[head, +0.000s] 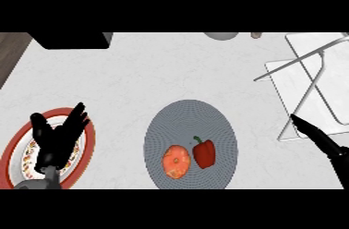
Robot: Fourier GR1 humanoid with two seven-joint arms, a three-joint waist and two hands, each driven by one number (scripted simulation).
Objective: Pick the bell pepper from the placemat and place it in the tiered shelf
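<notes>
A red bell pepper [204, 153] with a green stem lies on the round grey placemat [192, 117], right of an orange round fruit or vegetable [176, 161]. The white tiered shelf [313, 80] with thin metal legs stands at the right. My right hand [319, 141] enters from the lower right with straight fingers, to the right of the placemat and apart from the pepper, just below the shelf's near edge. My left hand [58, 136] rests open with fingers up at the lower left, over a plate.
A red-rimmed patterned plate [17, 147] sits under the left hand. A black object [71, 39] is at the back left, and a grey round item [221, 35] at the back edge. Dark wood borders the counter's far left.
</notes>
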